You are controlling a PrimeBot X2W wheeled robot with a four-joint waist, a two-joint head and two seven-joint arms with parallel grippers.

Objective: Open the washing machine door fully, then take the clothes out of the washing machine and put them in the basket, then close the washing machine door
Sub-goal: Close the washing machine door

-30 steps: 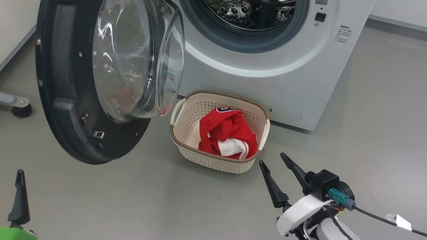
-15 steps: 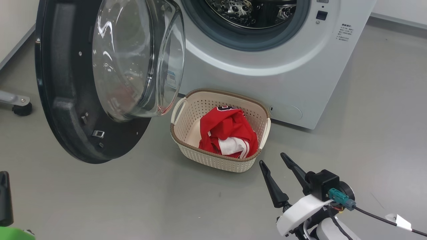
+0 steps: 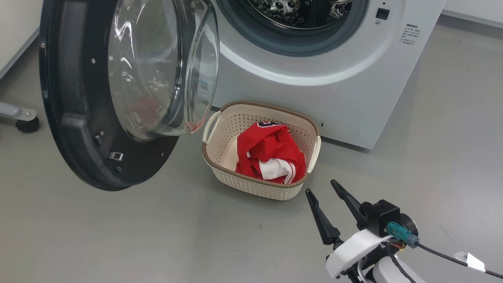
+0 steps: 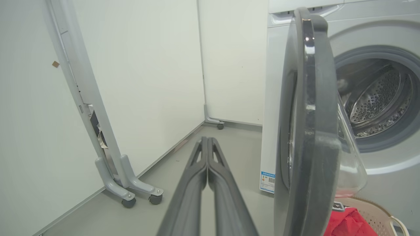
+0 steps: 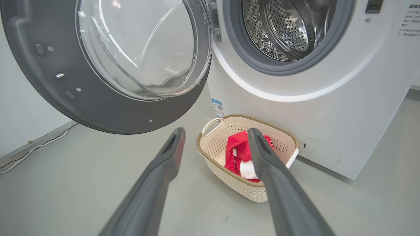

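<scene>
Hanging open, the washing machine door [image 3: 67, 129] faces its glass toward the basket [image 3: 251, 188]; the blue label [image 5: 217, 108] is unreadable. Your left gripper [image 4: 207, 139] is pinched empty, right gripper [image 3: 321, 187] spread.

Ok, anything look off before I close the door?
Nothing stands out. The clothes sit bunched inside the basket, none hanging over its rim. The washing machine door hangs wide open, glass intact, and no fabric shows in the visible part of the drum.

Bare floor [image 3: 165, 239] ahead of the basket [image 3: 255, 188], washing machine door [image 3: 70, 118] close beside its left handle, drum mouth [image 3: 283, 41] unblocked.
</scene>
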